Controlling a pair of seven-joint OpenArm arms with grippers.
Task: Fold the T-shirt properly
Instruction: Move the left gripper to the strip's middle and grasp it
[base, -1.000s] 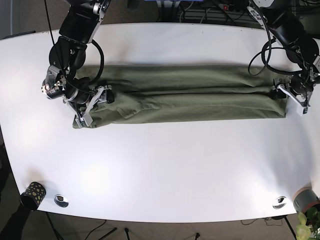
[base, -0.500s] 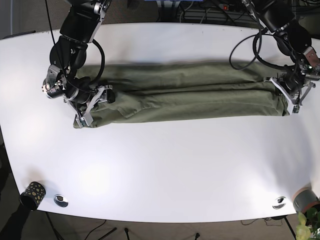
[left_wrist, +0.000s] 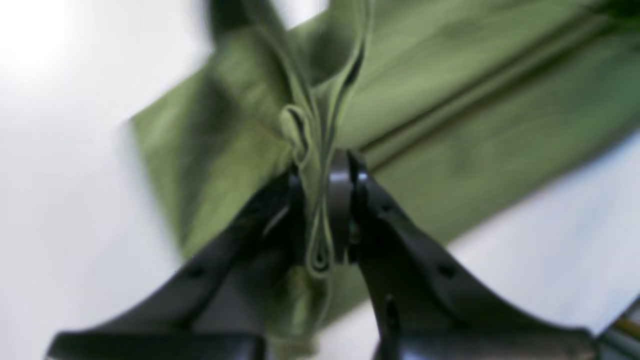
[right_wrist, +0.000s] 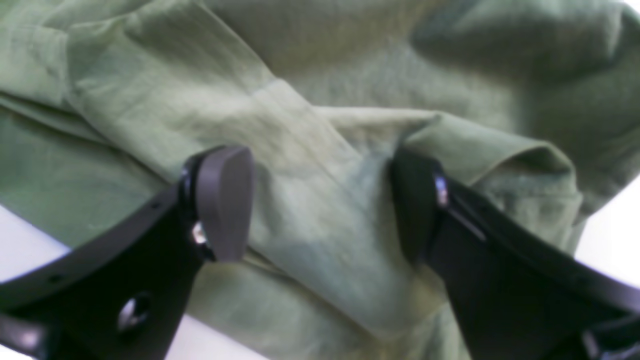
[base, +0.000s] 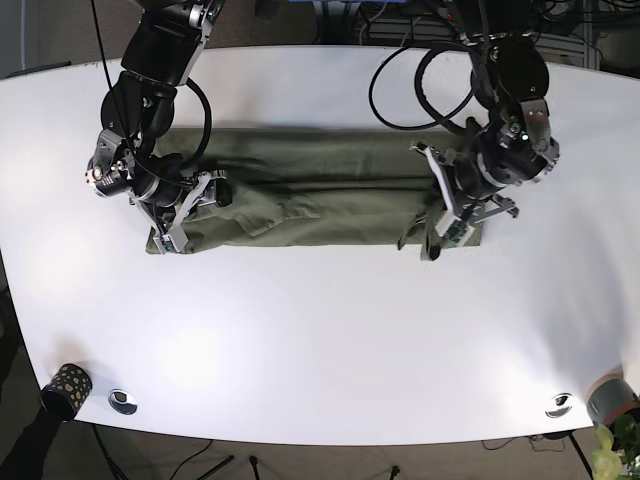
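Base view: left gripper (base: 437, 243) is clamped on the T-shirt (base: 300, 195) hem, lifted; right gripper (base: 170, 238) rests spread apart on the opposite end.

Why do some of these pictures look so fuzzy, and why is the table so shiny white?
Left wrist view: smeared with motion blur, though the left gripper plainly pinches the olive-green T-shirt. Right wrist view: soft focus, the open right gripper resting on cloth. Base view: sharp, but lamp glare washes out the white table.
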